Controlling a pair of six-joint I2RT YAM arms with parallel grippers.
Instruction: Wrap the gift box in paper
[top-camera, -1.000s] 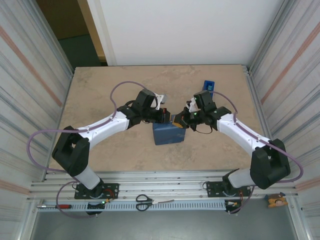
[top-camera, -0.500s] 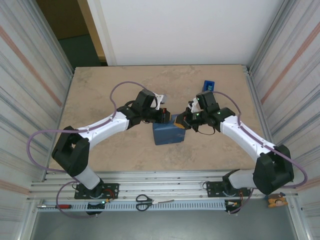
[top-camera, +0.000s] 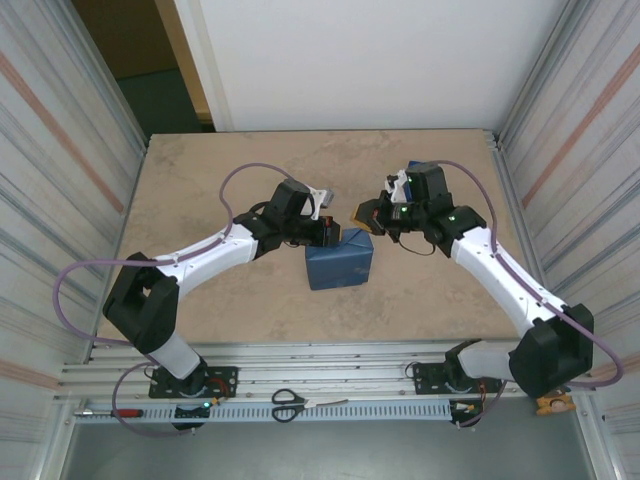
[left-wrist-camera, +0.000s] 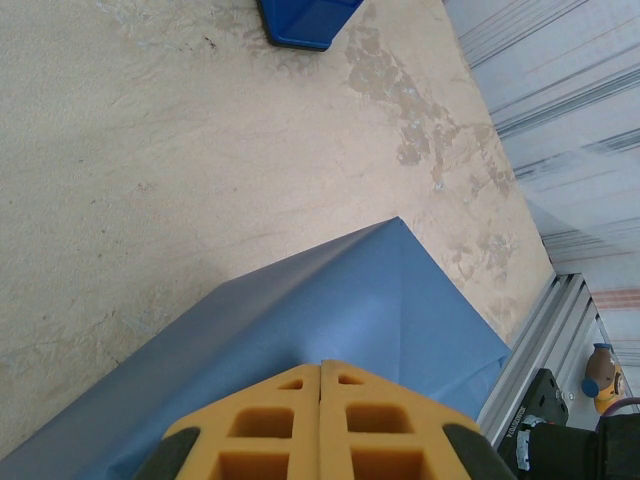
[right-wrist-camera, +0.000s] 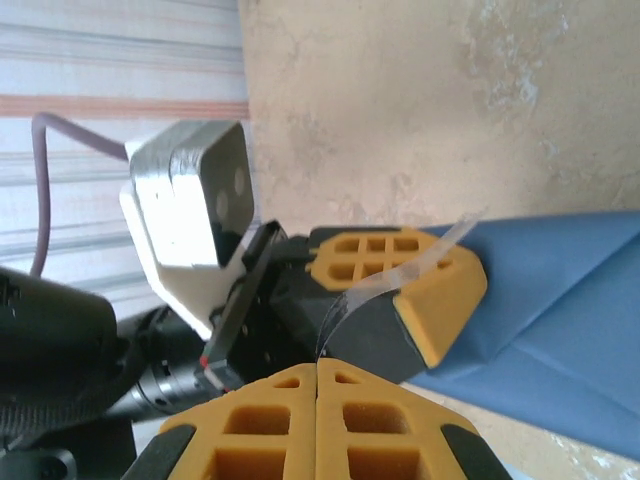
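top external | paper: left hand touching far edge | right hand near

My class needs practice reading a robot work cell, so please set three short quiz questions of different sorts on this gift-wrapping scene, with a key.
1. True or false: the paper lies flat and unfolded on the table.
2. What lies on the rail in front of the arm bases? A. scissors B. a cup C. a ruler
3. Fill the gap: the left fingers and the right fingers are both ___.
Key: 1 false, it is folded into a box shape; 2 A; 3 shut.
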